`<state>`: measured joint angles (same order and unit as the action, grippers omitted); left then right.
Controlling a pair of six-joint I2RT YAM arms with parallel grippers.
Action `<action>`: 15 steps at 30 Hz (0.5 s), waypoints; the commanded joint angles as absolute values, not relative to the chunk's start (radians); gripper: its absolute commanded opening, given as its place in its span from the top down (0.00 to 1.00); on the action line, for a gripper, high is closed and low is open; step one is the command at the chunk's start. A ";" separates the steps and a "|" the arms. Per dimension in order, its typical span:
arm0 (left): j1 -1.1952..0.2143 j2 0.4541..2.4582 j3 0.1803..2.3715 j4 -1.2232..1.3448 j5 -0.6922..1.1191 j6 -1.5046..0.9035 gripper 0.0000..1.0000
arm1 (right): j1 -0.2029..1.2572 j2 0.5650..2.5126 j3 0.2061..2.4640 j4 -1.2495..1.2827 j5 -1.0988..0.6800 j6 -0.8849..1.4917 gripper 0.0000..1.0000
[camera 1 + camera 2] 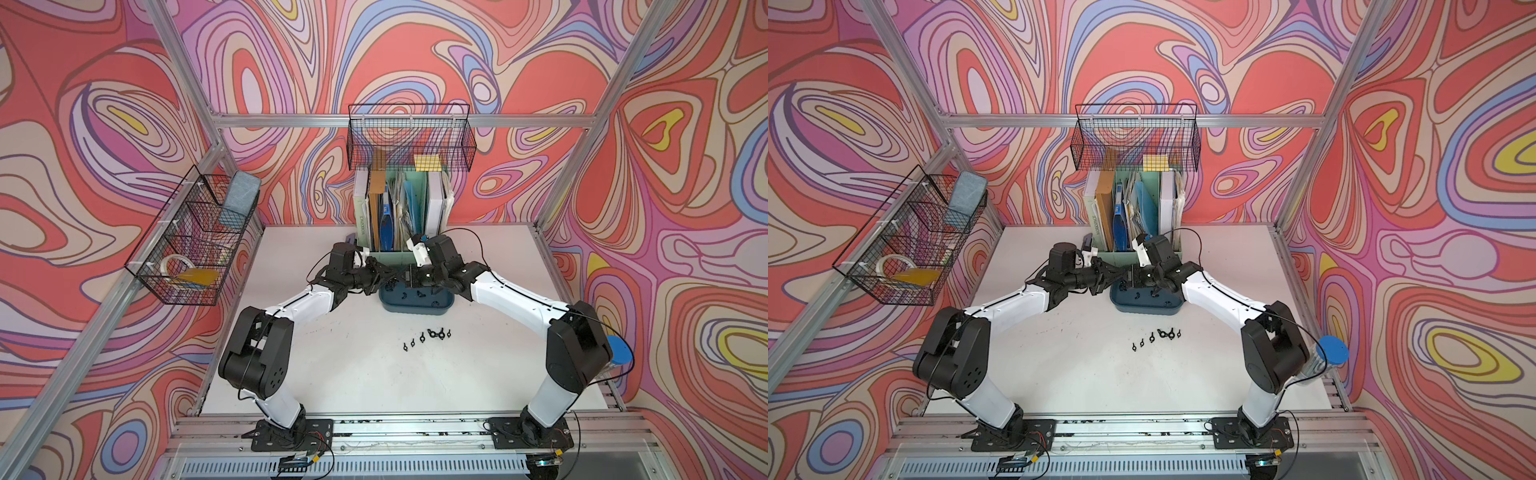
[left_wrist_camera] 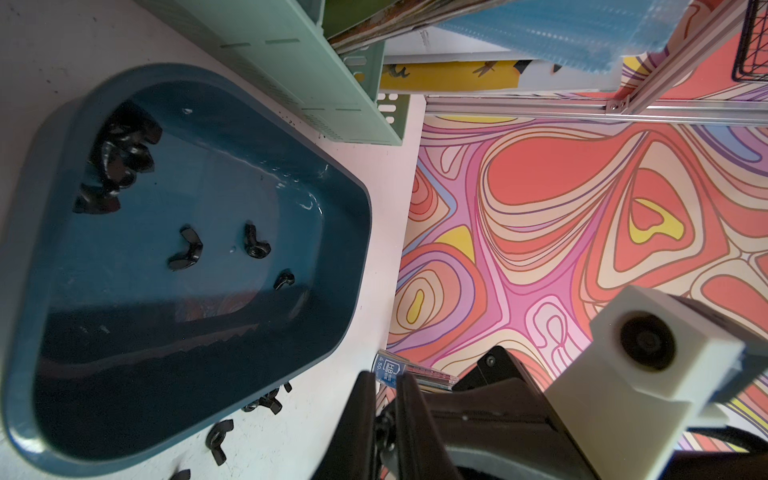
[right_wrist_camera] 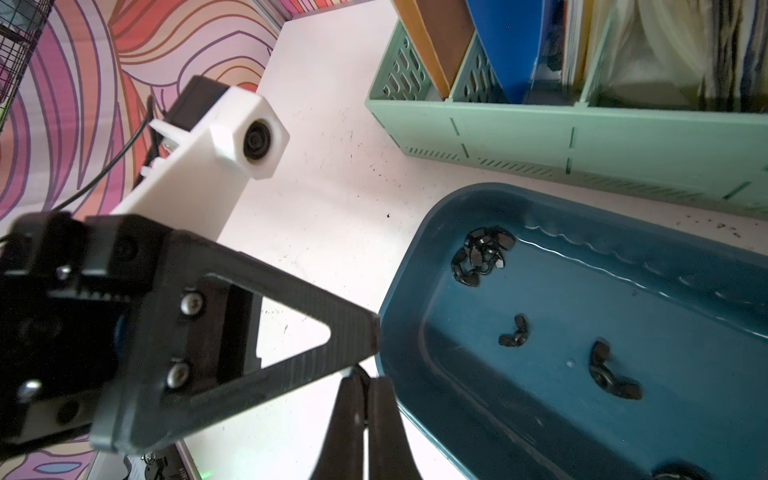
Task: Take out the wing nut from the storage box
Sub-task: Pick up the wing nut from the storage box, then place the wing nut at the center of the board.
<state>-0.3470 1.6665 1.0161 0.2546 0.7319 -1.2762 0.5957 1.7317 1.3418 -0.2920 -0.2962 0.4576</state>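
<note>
The dark teal storage box (image 1: 415, 308) (image 1: 1146, 309) stands mid-table in front of the file holder. Several black wing nuts lie loose in it (image 2: 185, 249) (image 3: 611, 374), with a cluster in one corner (image 3: 482, 253). Both grippers meet tip to tip just above the box's left end. My left gripper (image 2: 385, 380) (image 1: 392, 276) has its fingers a narrow gap apart, with a dark wing nut (image 2: 384, 430) filling that gap. My right gripper (image 3: 366, 386) (image 1: 409, 277) is shut, with a small dark piece of the nut (image 3: 358, 370) at its tips. One left finger (image 3: 291, 332) crosses just above it.
A row of several wing nuts (image 1: 428, 336) (image 1: 1156, 336) lies on the white table in front of the box. The mint-green file holder (image 1: 401, 208) stands right behind the box. Black wire baskets hang at the back (image 1: 409, 137) and left (image 1: 191, 245). A blue-lidded jar (image 1: 1331, 353) stands far right.
</note>
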 commanded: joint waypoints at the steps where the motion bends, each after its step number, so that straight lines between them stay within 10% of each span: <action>1: -0.345 1.654 0.999 0.264 0.752 -1.270 0.83 | 0.600 1.745 1.367 -0.276 -0.258 0.462 1.00; 15: -0.344 1.652 0.993 0.279 0.755 -1.280 0.98 | 0.600 1.761 1.382 -0.278 -0.276 0.464 1.00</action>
<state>-0.3470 1.6661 1.0046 0.2600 0.7341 -1.2778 0.5972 1.7451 1.3430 -0.2928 -0.2783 0.4622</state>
